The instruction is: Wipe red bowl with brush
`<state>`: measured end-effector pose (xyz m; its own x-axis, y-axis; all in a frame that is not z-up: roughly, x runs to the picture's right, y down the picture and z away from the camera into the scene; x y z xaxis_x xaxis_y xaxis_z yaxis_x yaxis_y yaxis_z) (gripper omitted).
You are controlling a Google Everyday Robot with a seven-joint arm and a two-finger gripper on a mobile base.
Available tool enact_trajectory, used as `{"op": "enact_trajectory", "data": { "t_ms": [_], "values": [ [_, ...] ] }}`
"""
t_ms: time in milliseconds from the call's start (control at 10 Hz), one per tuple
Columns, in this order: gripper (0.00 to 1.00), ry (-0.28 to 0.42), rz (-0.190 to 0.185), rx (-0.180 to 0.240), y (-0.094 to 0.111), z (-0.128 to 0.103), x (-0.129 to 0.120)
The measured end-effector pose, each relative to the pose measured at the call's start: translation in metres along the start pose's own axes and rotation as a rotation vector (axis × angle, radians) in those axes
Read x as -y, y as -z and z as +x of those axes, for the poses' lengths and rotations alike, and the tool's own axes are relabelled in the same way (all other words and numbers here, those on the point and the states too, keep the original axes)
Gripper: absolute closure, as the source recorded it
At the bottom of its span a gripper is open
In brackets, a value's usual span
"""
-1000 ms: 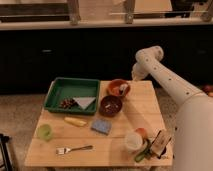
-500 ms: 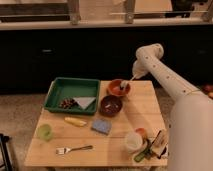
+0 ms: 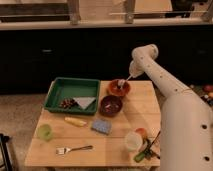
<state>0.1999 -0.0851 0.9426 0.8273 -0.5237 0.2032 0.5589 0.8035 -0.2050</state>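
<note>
The red bowl (image 3: 119,88) sits at the back of the wooden table (image 3: 80,137), behind the darker maroon bowl (image 3: 110,105). The brush (image 3: 124,80) slants down from the gripper, its whitish head at the red bowl's inside near the far rim. The gripper (image 3: 133,73) hangs at the end of the white arm, just above and right of the red bowl, shut on the brush's thin handle.
A green tray (image 3: 75,93) holds a white napkin and something dark at the back left. A yellow item (image 3: 75,121), blue sponge (image 3: 101,126), green cup (image 3: 45,132), silver fork (image 3: 74,149), white cup (image 3: 132,140) and green items lie on the table. The white arm fills the right side.
The gripper has stayed over the red bowl. The brush head has shifted slightly inside the bowl; the other things have not moved.
</note>
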Motion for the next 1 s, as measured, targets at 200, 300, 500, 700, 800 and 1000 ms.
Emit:
{"op": "enact_trajectory", "data": {
  "t_ms": [200, 300, 500, 700, 800, 1000],
  "values": [
    [0.99, 0.046, 0.023, 0.044, -0.001, -0.021, 0.008],
    [0.99, 0.060, 0.032, 0.067, -0.001, -0.028, 0.007],
    [0.99, 0.098, 0.042, 0.101, 0.002, -0.036, -0.002],
    [0.99, 0.111, 0.051, 0.123, 0.006, -0.038, -0.012],
    [0.99, 0.109, 0.054, 0.123, 0.009, -0.035, -0.017],
    [0.99, 0.094, 0.058, 0.113, 0.017, -0.024, -0.029]
  ]
}}
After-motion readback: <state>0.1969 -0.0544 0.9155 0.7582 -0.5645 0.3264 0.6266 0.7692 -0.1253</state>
